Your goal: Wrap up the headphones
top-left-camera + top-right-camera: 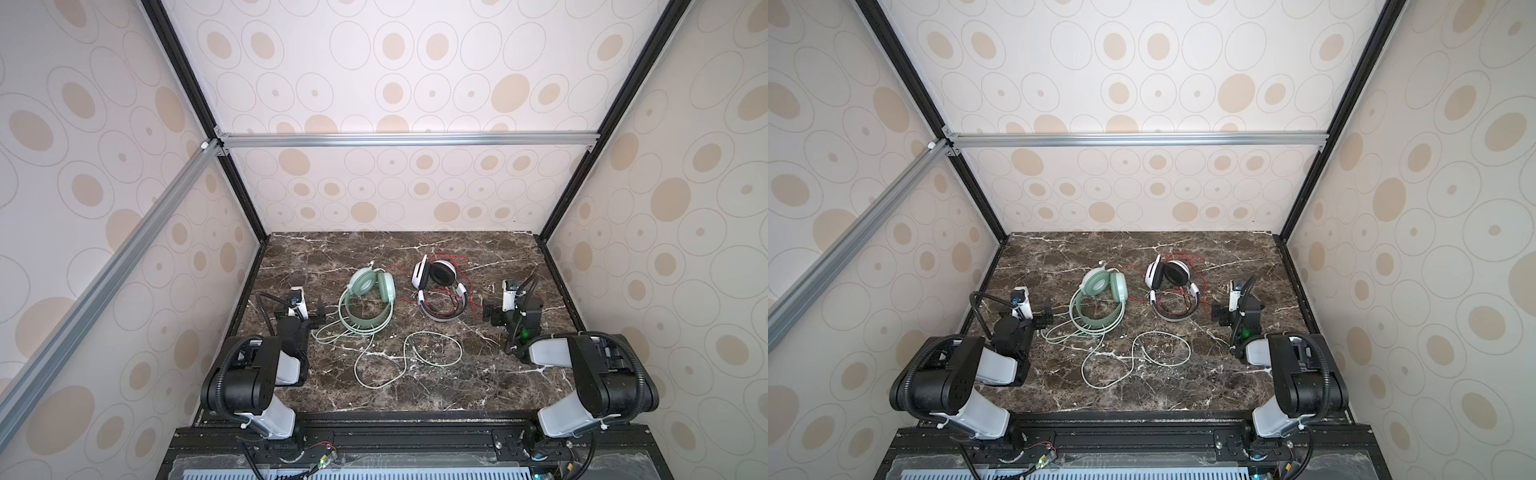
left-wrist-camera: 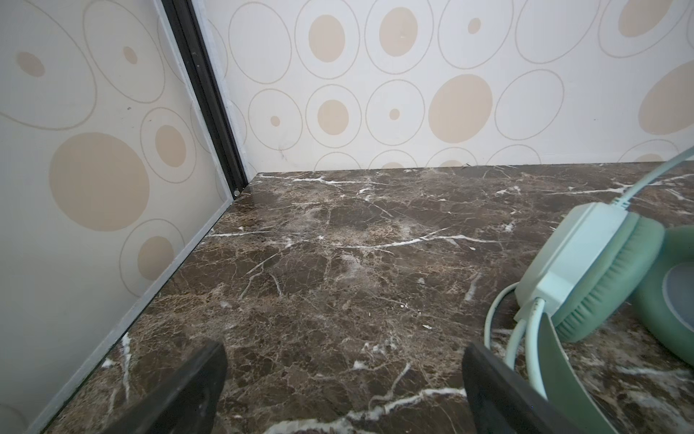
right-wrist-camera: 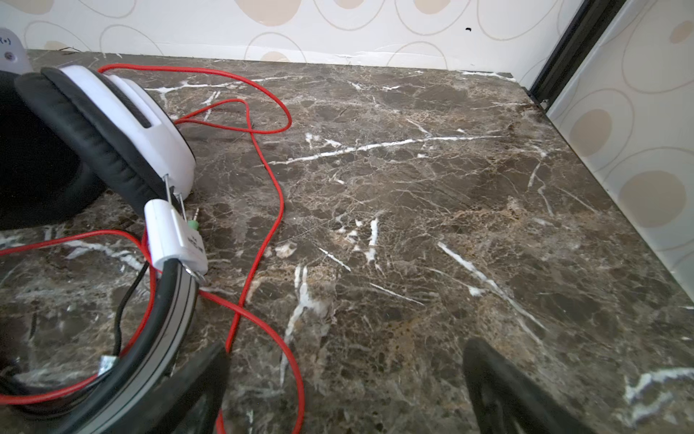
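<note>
Two pairs of headphones lie on the marble table in both top views. The mint green headphones [image 1: 368, 286] [image 1: 1100, 286] [image 2: 586, 270] are left of centre, and their pale green cable [image 1: 432, 351] [image 1: 1163, 349] sprawls in loose loops toward the front. The white-and-black headphones [image 1: 436, 276] [image 1: 1169, 274] [image 3: 112, 127] lie right of centre, with a thin red cable [image 1: 473, 301] [image 3: 279, 195] scattered around them. My left gripper [image 1: 318, 318] [image 1: 1047, 315] [image 2: 343, 353] stands open and empty just left of the green pair. My right gripper [image 1: 492, 313] [image 1: 1221, 316] [image 3: 347, 347] is open just right of the white pair. A red cable loop lies on the table between its fingers.
The table [image 1: 436, 395] is enclosed by patterned walls on the left [image 1: 124, 291], the back [image 1: 395, 195] and the right [image 1: 665, 291]. A black rail [image 1: 395, 419] runs along the front edge. The red cable's green-tipped plug [image 3: 193, 223] lies beside the white earcup.
</note>
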### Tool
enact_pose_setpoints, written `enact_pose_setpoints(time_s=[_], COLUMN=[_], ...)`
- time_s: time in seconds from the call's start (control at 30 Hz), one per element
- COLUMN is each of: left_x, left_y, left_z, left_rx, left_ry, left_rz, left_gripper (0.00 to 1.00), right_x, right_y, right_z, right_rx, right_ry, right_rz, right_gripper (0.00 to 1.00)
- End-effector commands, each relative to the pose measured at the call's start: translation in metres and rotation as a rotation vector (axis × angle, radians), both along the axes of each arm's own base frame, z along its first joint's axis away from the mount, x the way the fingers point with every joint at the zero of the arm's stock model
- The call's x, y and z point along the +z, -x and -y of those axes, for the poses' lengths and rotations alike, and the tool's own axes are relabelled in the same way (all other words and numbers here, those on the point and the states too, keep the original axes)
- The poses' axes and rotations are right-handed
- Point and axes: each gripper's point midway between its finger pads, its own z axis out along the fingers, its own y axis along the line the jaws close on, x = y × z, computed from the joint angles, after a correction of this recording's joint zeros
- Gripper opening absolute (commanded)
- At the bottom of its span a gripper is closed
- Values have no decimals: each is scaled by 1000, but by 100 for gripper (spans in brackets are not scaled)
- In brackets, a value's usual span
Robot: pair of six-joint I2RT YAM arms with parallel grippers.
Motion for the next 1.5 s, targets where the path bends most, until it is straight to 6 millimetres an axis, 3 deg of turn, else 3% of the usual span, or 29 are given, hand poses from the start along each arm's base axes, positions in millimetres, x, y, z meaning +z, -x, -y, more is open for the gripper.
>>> enact_pose_setpoints(time_s=[0.0,1.07,1.17,1.23,1.3,1.33,1.4,1.43,1.47], left_x=[9,10,32,56,71,84,107,115,122], left_y=[-4,-3,20,37,43,47,57,57,53], left_z=[1,1,-10,-14,-15,-5,18,28,40], left_rx=[2,3,104,177,193,138,6,-44,-88], left_ry=[-13,-13,-17,14,181,254,376,436,468], left_rz=[27,35,120,150,156,200,308,326,317], left_gripper=[98,98,98,98,98,98,98,98,98], right_x=[7,6,15,38,63,78,80,80,85], right_y=[1,-3,-2,8,15,20,46,51,43], right_z=[-7,-1,1,7,19,38,74,77,66], right_rx=[40,3,-13,-69,-164,-319,-677,-712,-609], right_ry=[10,-1,9,27,-27,-107,-336,-389,-407], right_rz=[28,16,59,79,42,60,49,40,33], right_gripper=[100,100,100,100,100,100,100,100,100])
